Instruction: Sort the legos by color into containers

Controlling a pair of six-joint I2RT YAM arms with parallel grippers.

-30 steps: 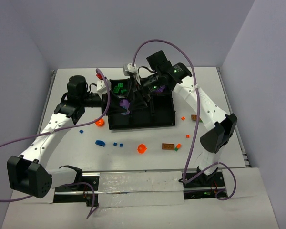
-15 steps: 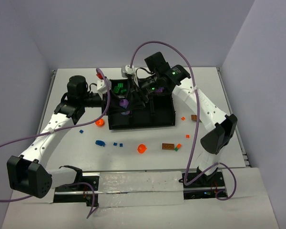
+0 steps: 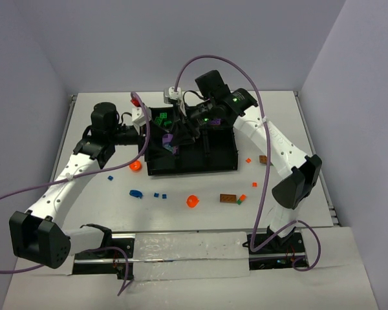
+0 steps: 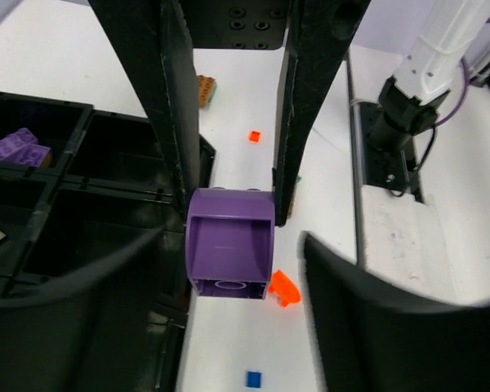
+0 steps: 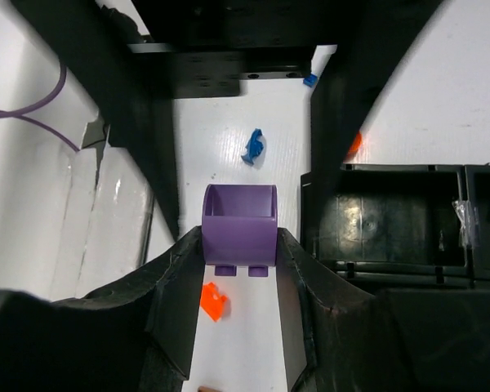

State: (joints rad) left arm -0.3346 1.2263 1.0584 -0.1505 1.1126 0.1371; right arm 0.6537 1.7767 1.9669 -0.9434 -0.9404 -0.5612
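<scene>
Pinching the purple lego in my right end effector at the tray's 9 o'clock side, left end effector spread wide.

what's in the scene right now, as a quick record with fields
held piece: purple lego, over the left part of the tray
right pincer: shut on the purple lego
left pincer: open, fingers clear of it
sorted so far: purple bricks in one compartment, green ones in another
loose on table: orange piece, blue piece, brown brick
</scene>
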